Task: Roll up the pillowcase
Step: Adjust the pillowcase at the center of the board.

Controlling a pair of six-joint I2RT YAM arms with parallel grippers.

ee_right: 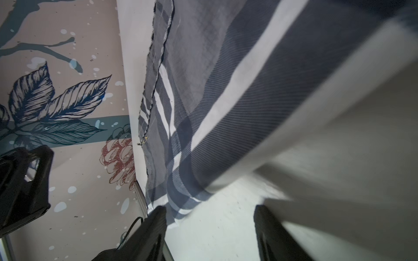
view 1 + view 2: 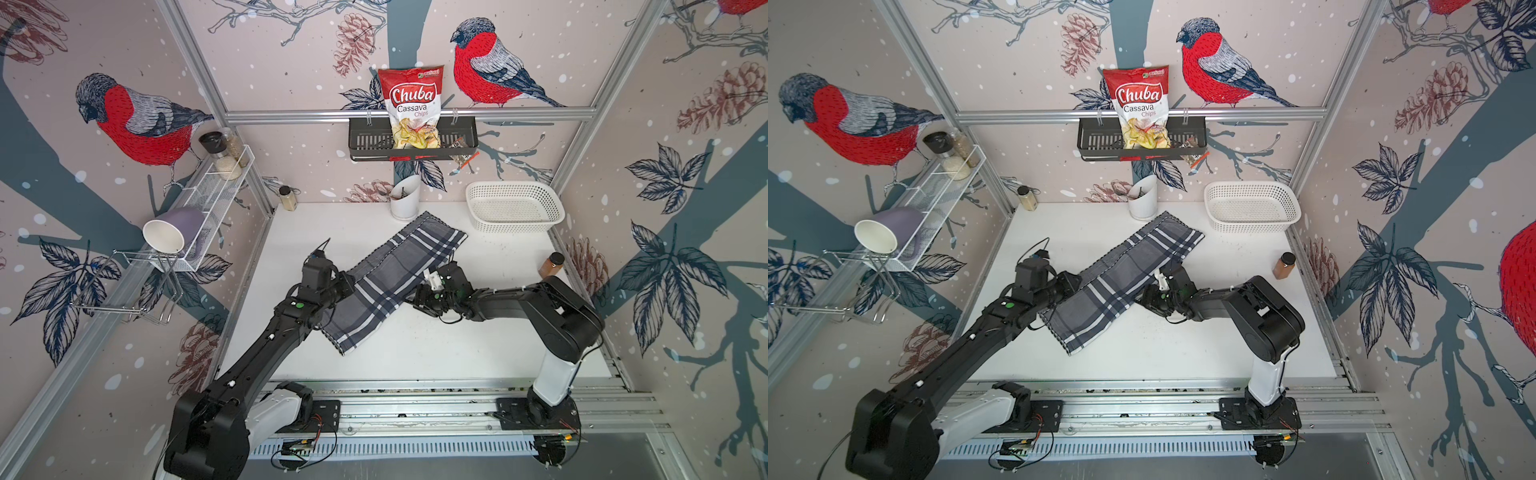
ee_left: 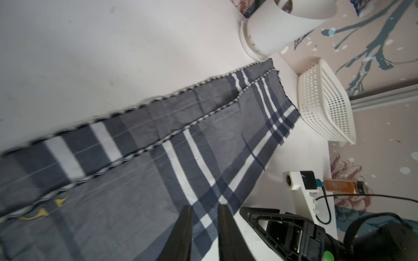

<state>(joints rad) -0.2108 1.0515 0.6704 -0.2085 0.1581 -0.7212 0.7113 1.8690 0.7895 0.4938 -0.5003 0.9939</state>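
In both top views the pillowcase lies diagonally between the hands: left hand barely parted, right hand wide open.

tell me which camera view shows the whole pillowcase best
A top view: the pillowcase shows end to end there, a long folded strip set diagonally on the table. The left wrist view cuts off one end; the right wrist view gives only a close, partly blurred stretch.
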